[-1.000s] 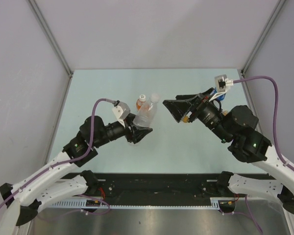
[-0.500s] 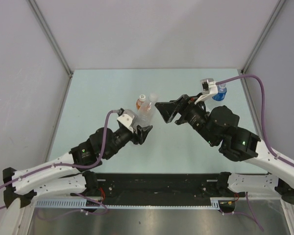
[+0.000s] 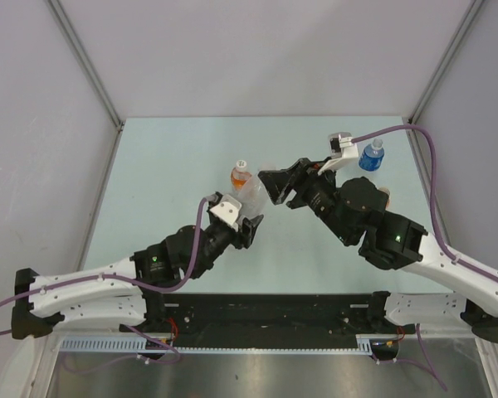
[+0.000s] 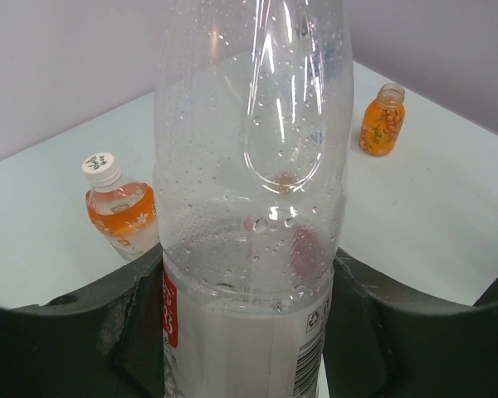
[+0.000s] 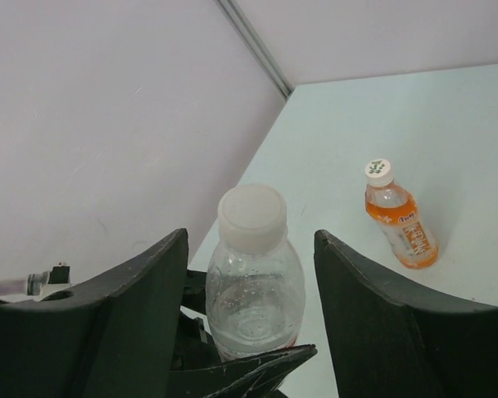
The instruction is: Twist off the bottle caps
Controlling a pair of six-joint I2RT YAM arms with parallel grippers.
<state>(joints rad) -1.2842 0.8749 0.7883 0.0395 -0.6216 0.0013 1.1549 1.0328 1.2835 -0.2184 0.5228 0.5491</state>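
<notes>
My left gripper (image 4: pixel 245 323) is shut on the lower body of a clear, nearly empty bottle (image 4: pixel 253 191) and holds it upright. In the top view this gripper (image 3: pixel 247 225) sits just below the clear bottle (image 3: pixel 251 194). My right gripper (image 5: pixel 251 249) is open. Its jaws stand one on each side of the bottle's white cap (image 5: pixel 251 217), apart from it. In the top view the right gripper (image 3: pixel 274 184) covers that cap. An orange-drink bottle (image 5: pixel 402 228) with a white cap (image 5: pixel 378 171) stands close by, and also shows in the top view (image 3: pixel 240 173).
A small orange-drink bottle without a cap (image 4: pixel 382 120) stands on the table further right. A blue bottle with a white cap (image 3: pixel 370 155) stands at the back right. The pale green table (image 3: pixel 166 157) is walled on three sides.
My left gripper has stayed nearly in place with the clear bottle. My right gripper has swung left until its open jaws are on either side of the bottle's cap. The blue bottle is now uncovered.
</notes>
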